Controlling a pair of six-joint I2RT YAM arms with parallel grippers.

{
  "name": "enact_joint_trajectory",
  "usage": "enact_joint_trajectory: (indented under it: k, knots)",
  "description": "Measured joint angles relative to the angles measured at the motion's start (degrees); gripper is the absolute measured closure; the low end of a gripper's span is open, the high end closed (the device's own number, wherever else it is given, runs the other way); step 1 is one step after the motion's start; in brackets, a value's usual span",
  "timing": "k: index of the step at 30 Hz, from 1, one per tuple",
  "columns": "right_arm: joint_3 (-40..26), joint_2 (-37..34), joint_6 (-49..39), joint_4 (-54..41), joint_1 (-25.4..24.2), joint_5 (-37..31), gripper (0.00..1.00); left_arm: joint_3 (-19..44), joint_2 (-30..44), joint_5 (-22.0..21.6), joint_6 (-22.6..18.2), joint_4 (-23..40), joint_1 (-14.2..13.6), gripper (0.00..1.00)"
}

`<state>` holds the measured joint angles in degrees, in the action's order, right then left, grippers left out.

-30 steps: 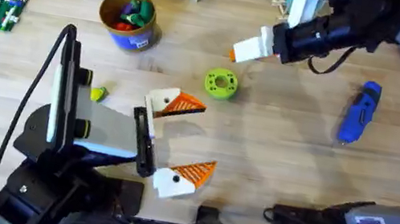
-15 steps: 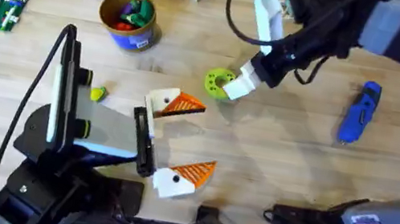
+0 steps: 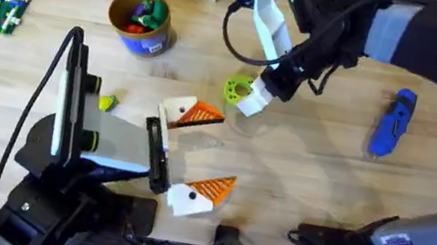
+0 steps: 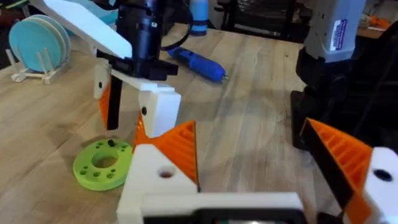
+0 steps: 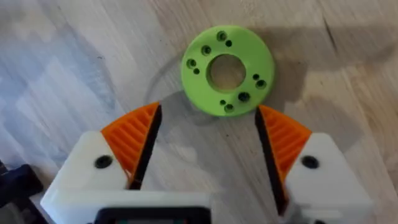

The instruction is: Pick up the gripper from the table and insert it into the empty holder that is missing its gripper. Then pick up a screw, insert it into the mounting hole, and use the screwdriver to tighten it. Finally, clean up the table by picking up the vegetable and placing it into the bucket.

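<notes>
I have brought my right gripper point(image 5: 205, 149) down from the far side to just short of the green disc point(image 5: 227, 70), fingers released and empty. The screwdriver point(image 3: 392, 123) lies well off to its side, untouched.

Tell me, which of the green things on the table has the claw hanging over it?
The bright green ring with small holes. The right gripper is open just above it. The tiny yellow-green piece lies far off, beside the left arm.

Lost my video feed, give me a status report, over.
Right gripper open, hanging above the green ring disc. Left gripper open, holding nothing. Screwdriver, vegetable on the table; bucket behind. Nothing blocking.
</notes>
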<state>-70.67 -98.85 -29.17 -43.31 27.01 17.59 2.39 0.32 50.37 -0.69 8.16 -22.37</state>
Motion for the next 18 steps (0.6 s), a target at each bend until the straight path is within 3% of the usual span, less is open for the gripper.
enact_joint_trajectory:
  k: [6, 18]
  knots:
    - [0.00, 0.00, -0.07, 0.28, 2.22, -3.11, 0.156, 0.00, 0.00, 0.01, 0.00, 0.00, 0.00, 0.008]
    - [0.00, -1.45, -0.09, 1.60, 2.55, -4.29, 0.180, 0.00, -0.02, 0.01, 0.00, 0.00, 0.00, 0.007]
